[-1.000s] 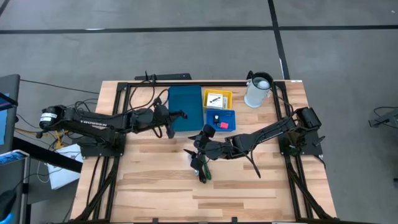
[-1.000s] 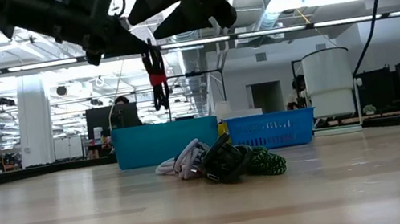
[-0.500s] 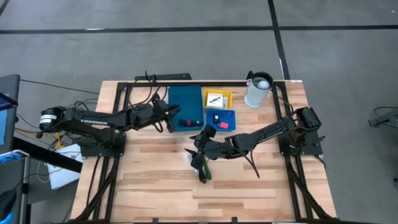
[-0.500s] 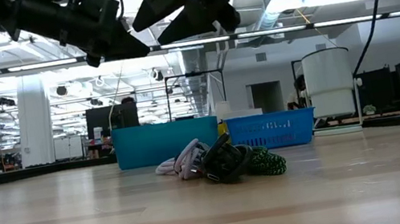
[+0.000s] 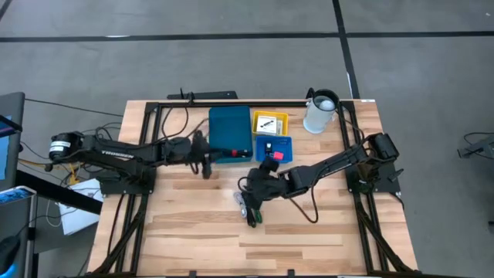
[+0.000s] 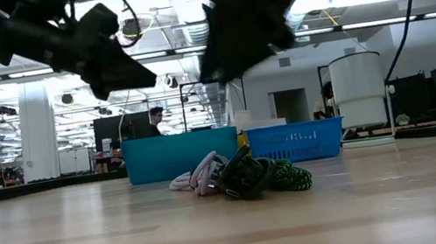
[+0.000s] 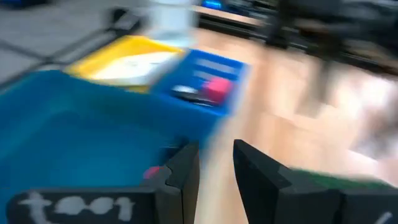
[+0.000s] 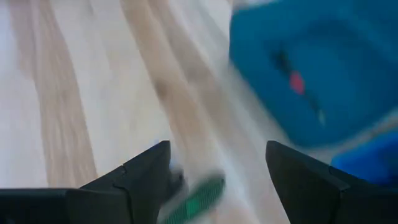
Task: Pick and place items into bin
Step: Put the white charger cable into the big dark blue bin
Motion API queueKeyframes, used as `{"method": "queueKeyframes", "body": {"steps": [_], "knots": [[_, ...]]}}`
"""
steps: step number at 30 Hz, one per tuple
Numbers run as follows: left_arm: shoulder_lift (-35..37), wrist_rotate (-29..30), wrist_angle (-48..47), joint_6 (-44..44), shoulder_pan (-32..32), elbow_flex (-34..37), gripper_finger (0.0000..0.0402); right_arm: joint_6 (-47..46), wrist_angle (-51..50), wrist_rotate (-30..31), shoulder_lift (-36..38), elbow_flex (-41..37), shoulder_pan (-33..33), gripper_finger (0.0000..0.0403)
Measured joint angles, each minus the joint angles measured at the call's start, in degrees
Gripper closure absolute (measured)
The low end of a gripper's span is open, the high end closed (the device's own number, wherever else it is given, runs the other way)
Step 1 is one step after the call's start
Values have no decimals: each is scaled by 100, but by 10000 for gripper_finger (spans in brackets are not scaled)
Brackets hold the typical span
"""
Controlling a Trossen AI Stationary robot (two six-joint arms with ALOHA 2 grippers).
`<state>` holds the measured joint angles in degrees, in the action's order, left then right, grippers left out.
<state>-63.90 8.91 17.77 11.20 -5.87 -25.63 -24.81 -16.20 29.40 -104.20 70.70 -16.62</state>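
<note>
The bin is a block of three trays: long teal (image 5: 230, 127), small yellow (image 5: 269, 122) with a white card, small blue (image 5: 273, 145) with a red piece (image 5: 275, 155). A small red-and-black item (image 5: 235, 152) lies in the teal tray's near end. My left gripper (image 5: 207, 158) (image 7: 216, 149) stands just left of that tray, open by a narrow gap and holding nothing. Near the table's middle lies a pile of items (image 5: 248, 208) (image 6: 240, 176): a white cord, a black piece, a green braided piece. My right gripper (image 5: 249, 191) (image 8: 217, 155) hangs wide open above it, tipped down.
A white cylindrical jug (image 5: 320, 112) stands right of the yellow tray at the far edge. Bare wood lies across the near half of the table and to the pile's left. Black frame rails run along the table's left and right sides.
My left gripper has let go of the red-and-black item, which dropped from above into the teal tray's near end. The gripper then sank a little. My right gripper has tipped down toward the pile, still wide open.
</note>
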Motion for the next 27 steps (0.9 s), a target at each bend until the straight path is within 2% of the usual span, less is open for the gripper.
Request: {"method": "queueKeyframes", "body": {"steps": [4,6,8,11,18,23,27], "knots": [[0,-1152,5,-492,456,-1,315,-557,-987,-504,0,0,-58,142],[0,-1477,-246,-792,729,-83,315,-863,-1417,-826,0,0,-88,142],[0,-1476,-754,-1003,960,-273,315,-1167,-1773,-1072,0,0,-139,142],[0,-1177,-1700,-1150,1201,-645,315,-1637,-2253,-1277,0,0,-249,142],[0,-1003,-3301,-1497,1401,-1524,315,-2385,-3322,-1244,0,0,-359,142],[-258,-1001,-3913,-1909,1419,-1964,307,-2723,-4103,-728,0,0,-350,142],[-985,-920,-4227,-2001,1419,-2380,285,-2722,-4812,-221,1,2,-343,142]]}}
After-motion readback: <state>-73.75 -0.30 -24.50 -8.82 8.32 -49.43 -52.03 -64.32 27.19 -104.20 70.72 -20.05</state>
